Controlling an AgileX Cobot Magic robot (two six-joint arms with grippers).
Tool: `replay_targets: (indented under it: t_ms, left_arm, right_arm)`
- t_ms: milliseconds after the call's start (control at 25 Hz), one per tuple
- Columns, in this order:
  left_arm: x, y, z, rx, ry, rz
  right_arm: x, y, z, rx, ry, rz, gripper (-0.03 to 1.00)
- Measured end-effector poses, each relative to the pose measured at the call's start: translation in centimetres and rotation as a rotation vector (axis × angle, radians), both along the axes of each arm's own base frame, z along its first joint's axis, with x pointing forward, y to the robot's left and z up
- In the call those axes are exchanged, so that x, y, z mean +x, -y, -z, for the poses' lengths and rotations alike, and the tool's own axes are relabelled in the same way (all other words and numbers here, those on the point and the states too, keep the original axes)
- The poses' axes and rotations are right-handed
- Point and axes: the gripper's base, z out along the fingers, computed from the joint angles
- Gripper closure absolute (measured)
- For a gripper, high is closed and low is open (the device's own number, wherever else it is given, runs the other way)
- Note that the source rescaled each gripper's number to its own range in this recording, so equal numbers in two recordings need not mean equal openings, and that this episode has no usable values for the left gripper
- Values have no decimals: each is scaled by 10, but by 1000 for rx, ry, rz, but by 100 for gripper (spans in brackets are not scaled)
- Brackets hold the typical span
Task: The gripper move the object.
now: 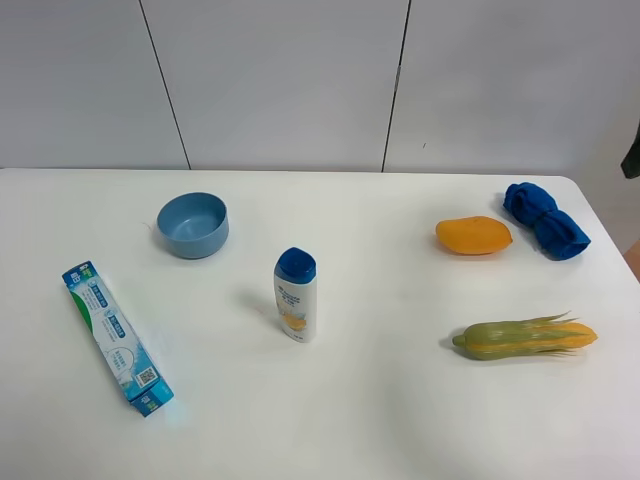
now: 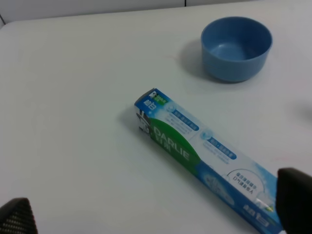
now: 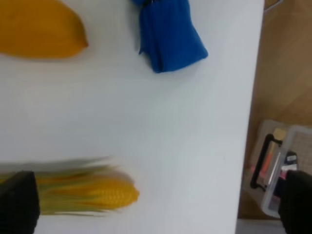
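While both grippers hover with jaws spread wide and empty, the upright shampoo bottle (image 1: 295,294) could topple if clipped.

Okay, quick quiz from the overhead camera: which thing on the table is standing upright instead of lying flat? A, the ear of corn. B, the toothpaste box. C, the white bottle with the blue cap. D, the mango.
C: the white bottle with the blue cap stands on its base near the table's middle, while the toothpaste box, ear of corn and mango all lie flat.
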Motion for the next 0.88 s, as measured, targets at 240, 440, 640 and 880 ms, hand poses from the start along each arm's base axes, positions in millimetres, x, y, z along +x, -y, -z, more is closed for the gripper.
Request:
replay_targets:
  t_ms: [240,440,640,880]
  left_arm:
    - [0,0,0,0,0,0]
    - [0,0,0,0,0,0]
    - [0,0,0,0,0,0]
    - [0,0,0,0,0,0]
  right_arm:
    - [-59,-22,-65,-46,221,-5,-3]
    - [-126,-62,-115,5,479,-105,-3]
    - [-185,-106,-142,56,689,-379,-3]
    - [-224,-113,-145,81,750,-354,-3]
